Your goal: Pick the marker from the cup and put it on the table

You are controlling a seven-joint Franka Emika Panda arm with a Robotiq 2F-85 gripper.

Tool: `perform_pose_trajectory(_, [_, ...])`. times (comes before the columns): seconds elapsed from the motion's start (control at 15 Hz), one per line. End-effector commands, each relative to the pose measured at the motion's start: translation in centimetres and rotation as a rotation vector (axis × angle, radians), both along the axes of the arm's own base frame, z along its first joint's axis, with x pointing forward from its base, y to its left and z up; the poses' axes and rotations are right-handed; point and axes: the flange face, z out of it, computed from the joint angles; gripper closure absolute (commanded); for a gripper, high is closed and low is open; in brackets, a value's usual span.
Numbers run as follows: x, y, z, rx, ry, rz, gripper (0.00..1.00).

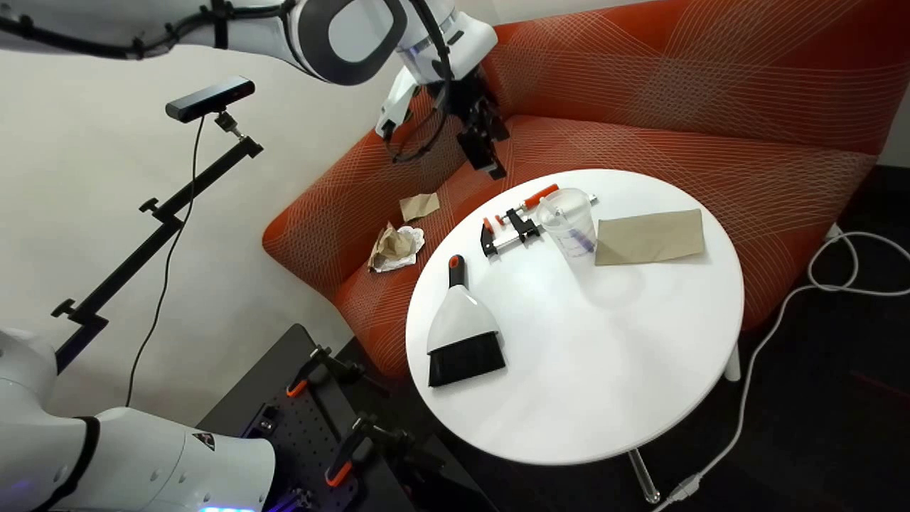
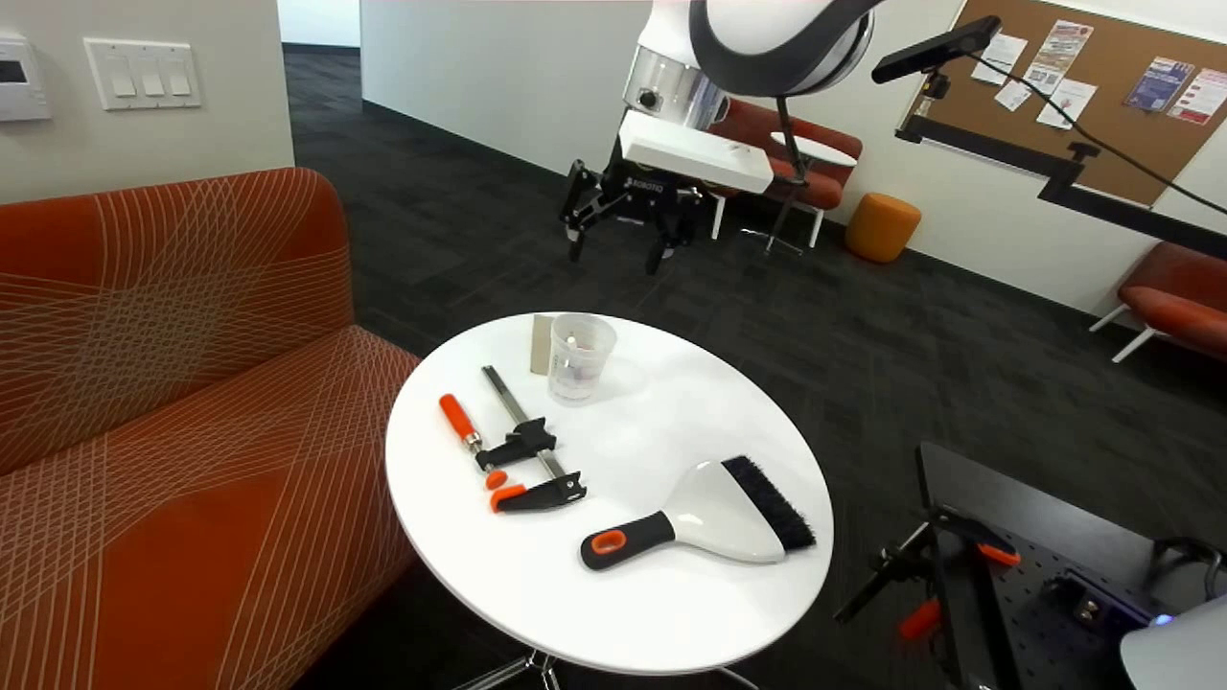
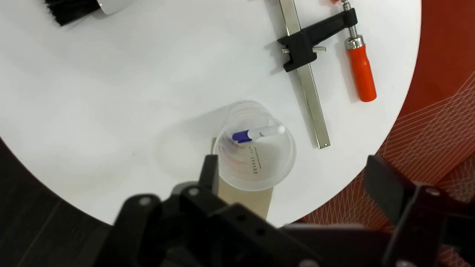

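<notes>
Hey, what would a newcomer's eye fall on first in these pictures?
Probably the red-orange couch behind the round white table in an exterior view. On that table, the orange-handled bar clamp lies beside the translucent plastic cup, where the purple-capped marker leans inside.

Big red-orange couch [image 2: 163, 412] with thin pale crisscross lines, parked off the left edge of a round white table [image 2: 575, 613] in an exterior view. Past the table's far edge it's all dark carpet [image 2: 451, 230] and pale walls [image 2: 479, 77], with a three-switch plate [image 2: 144, 75] back behind the couch. Way out beyond the far right edge there's an orange pouf [image 2: 882, 228], a couple of red seats [image 2: 1174, 302] and a corkboard [image 2: 1112, 53] with papers [image 2: 1066, 101] on it. Lighting looks soft, bit of glare on the table.
</notes>
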Motion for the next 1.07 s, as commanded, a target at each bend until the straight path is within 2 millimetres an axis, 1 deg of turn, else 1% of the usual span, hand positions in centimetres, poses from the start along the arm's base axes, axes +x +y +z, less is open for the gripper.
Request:
perform_pose_trajectory(0.0, [0.0,0.0,0.1,0.0,0.0,0.0,0.0])
perform_pose_trajectory(0.07, [0.4,-0.5,0.7,0.013,-0.011,-0.027,0.0])
perform_pose_trajectory(0.27, [1.0,-2.7,1.2,0.075,-0.003,-0.139,0.0])
perform_pose_trajectory(0.47, [1.2,-5.3,1.0,0.133,0.034,-0.23,0.0])
perform_pose_trajectory(0.67, [1.4,-7.0,0.0,0.164,0.089,-0.274,0.0])
perform_pose_trajectory(0.8, [1.7,-7.5,-1.1,0.187,0.122,-0.289,0.0])
perform_pose_trajectory(1.0, [2.2,-7.6,-3.0,0.242,0.138,-0.306,0.0])
